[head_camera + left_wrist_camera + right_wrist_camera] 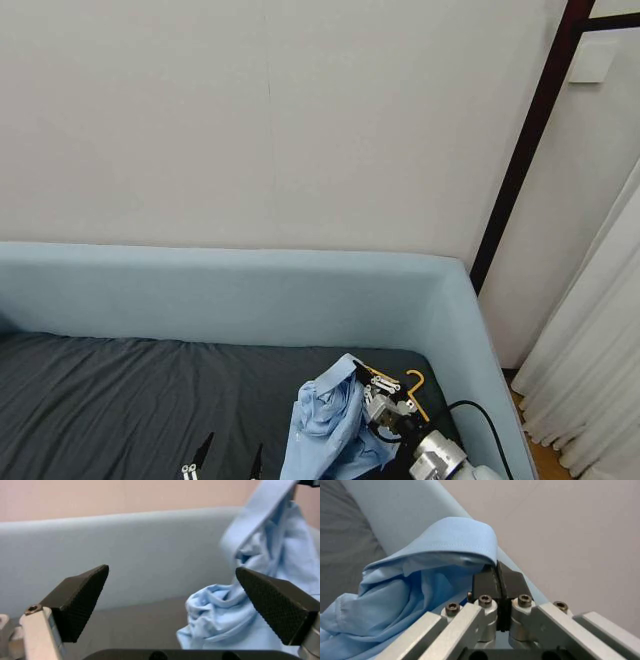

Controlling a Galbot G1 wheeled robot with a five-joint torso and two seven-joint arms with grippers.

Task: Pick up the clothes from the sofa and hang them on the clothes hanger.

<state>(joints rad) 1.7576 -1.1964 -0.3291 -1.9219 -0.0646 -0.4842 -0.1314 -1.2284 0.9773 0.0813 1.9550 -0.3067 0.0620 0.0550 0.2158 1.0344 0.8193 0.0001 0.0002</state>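
Light blue fabric, a collared shirt, is shown pinched at the collar by the right gripper, whose two dark finger pads are pressed together on the folded collar edge. The shirt is held up above the sofa's dark grey seat cushion, near the sofa's right-hand end, and hangs in bunched folds in front of the sofa's pale blue backrest. Whether its lower folds rest on the seat cannot be told. A yellow hanger hook is seen just beside the right gripper, on the side nearer the sofa's right-hand end. The left gripper is held low over the sofa seat, just beside the shirt, with its ribbed black fingertips spread wide and nothing between them.
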